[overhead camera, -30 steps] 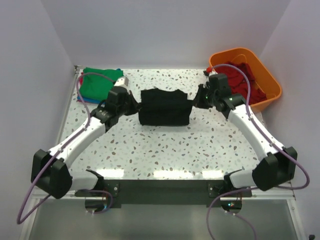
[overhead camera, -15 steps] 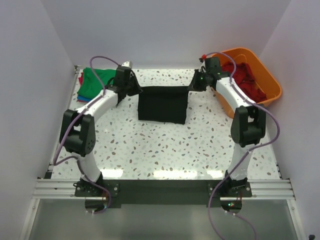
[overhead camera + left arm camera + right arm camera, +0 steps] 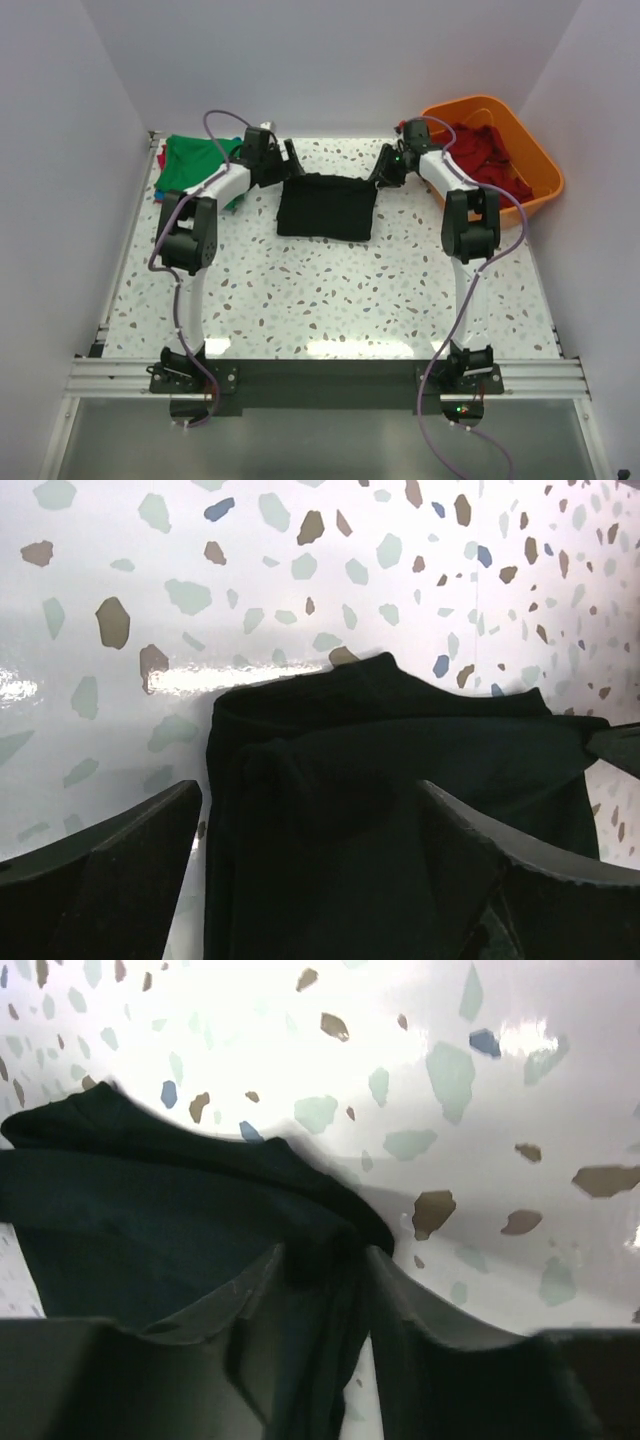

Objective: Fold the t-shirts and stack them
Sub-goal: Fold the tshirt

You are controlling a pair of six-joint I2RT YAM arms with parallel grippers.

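A black t-shirt lies folded into a rectangle at the back middle of the table. My left gripper is at its far left corner and my right gripper at its far right corner. In the left wrist view the left gripper stands open, jaws wide, with the black t-shirt lying flat beneath. In the right wrist view the right gripper has its jaws a little apart, open, with the black t-shirt's edge loose between them. A green t-shirt tops a pile at the back left.
An orange tub with red cloth in it stands at the back right, close to the right arm. Blue and red edges show under the green shirt. White walls close the table on the left, back and right.
Both arms stretched toward the back, carrying the black shirt's edge with them and laying it flat. Both grippers then went from shut to open, the left one wider.
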